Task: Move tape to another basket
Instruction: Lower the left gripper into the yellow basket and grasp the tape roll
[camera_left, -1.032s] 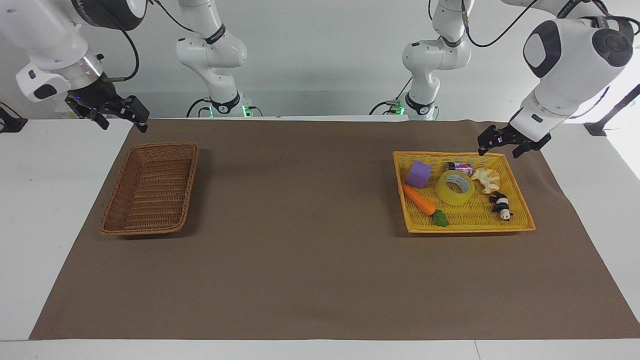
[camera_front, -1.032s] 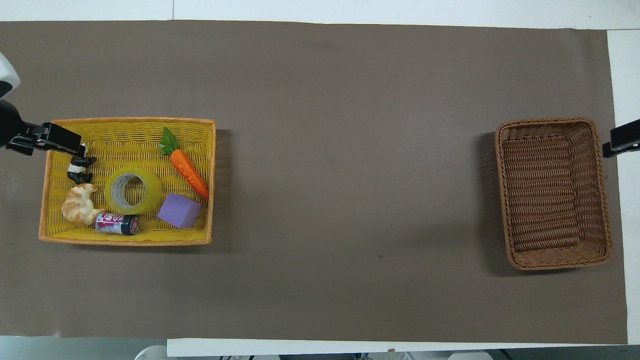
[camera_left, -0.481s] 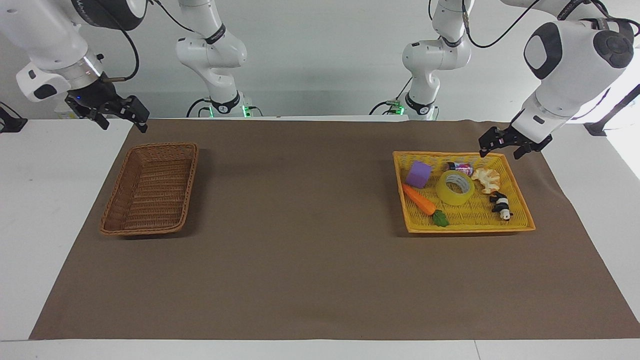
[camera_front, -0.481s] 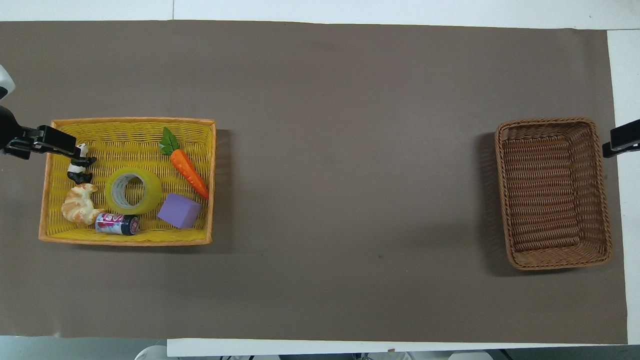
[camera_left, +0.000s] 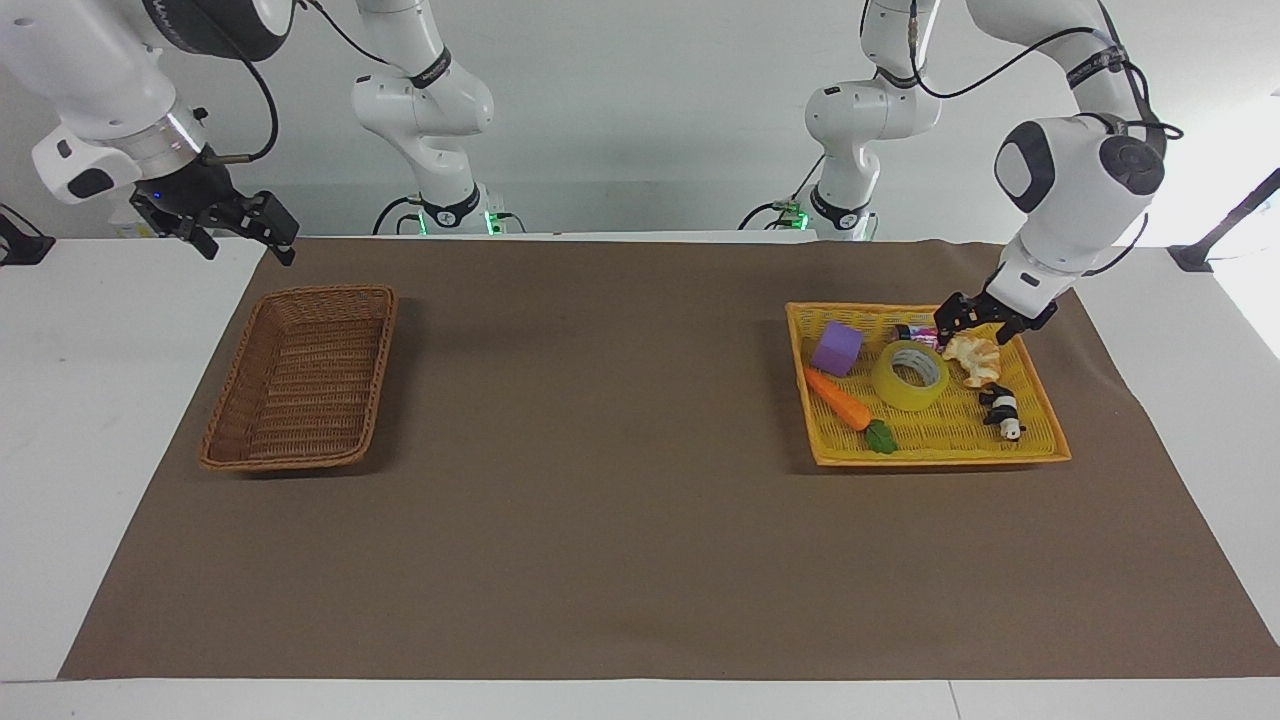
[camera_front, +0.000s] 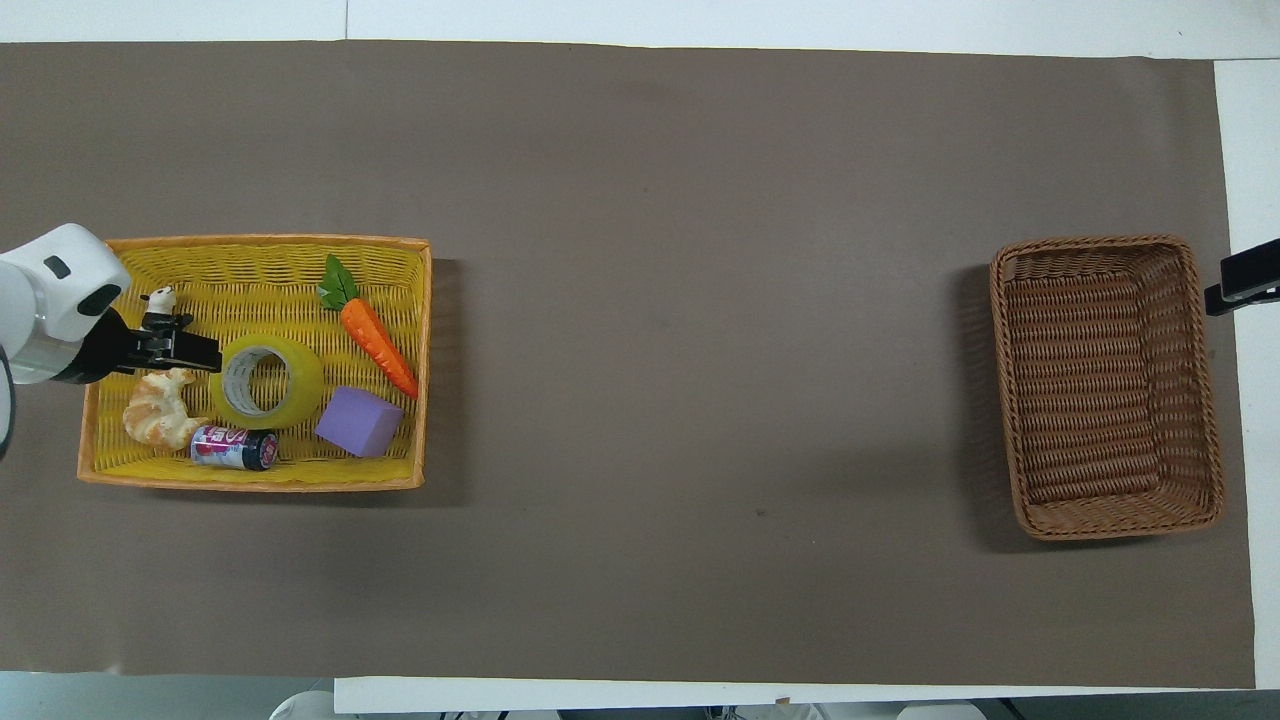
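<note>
Two-arm cell at a worktop (camera_left: 640, 700) covered by a brown mat (camera_left: 620, 520). The tape (camera_left: 910, 376), a yellow roll lying flat with its white core facing up, sits in the middle of the yellow-orange basket (camera_left: 935, 455) at the left arm's end of the worktop. Sharing that basket are a purple cube (camera_left: 836, 348) and a toy carrot (camera_left: 840, 400) on the side toward the right arm's end, a small can (camera_left: 918, 333) nearer to the robots than the tape, a croissant (camera_left: 975, 358) just beside the tape, and a panda figure (camera_left: 1002, 410) farther from the robots than the croissant. The left tool (camera_left: 985, 325) hangs low over the croissant and the basket's robot-side part, its fingers apart and holding nothing, close to the tape but not touching it. The brown wicker basket (camera_left: 300, 455) stands well apart at the right arm's end, with nothing in it. The right tool (camera_left: 235, 235) waits in the air by that basket, fingers apart, holding nothing.
</note>
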